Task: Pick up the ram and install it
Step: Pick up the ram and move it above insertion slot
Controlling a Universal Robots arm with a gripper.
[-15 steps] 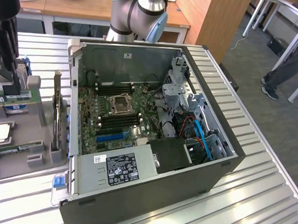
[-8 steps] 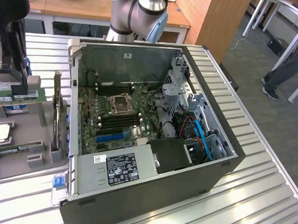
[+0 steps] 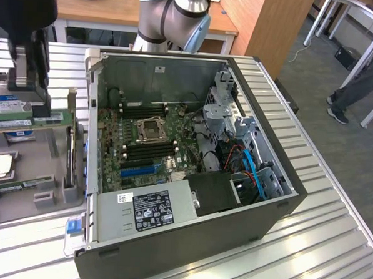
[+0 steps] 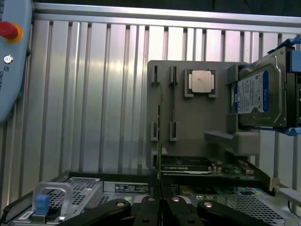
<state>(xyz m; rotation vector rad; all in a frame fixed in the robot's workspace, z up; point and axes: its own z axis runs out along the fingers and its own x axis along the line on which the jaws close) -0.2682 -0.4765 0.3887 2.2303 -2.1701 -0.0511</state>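
Ribbed aluminium table (image 3: 331, 247), shiny, with long parallel grooves. A dark boxy computer case (image 3: 187, 239) lies open in the middle of the table, showing the green motherboard (image 3: 132, 152) and a grey metal power unit with a white label. A flat grey matte plastic tray (image 4: 193, 122) with upright slotted posts sits at the table's edge on the exterior view's left, just beside the case. On the tray are a silver hard drive (image 4: 258, 92) with a blue-white label, a square metal-topped processor (image 4: 201, 81) and a spare thin green stick (image 3: 21, 184) lying low.

The black pincer (image 4: 161, 207) has its fingers pressed together on the ram (image 3: 31, 120), pinching its upper edge. The ram is long, narrow and flat, a green board with a white label strip. It stands on edge over the tray in front of the hard drive. The wrist view shows it edge-on as a thin line. Cannot tell whether it is clear of its slots.
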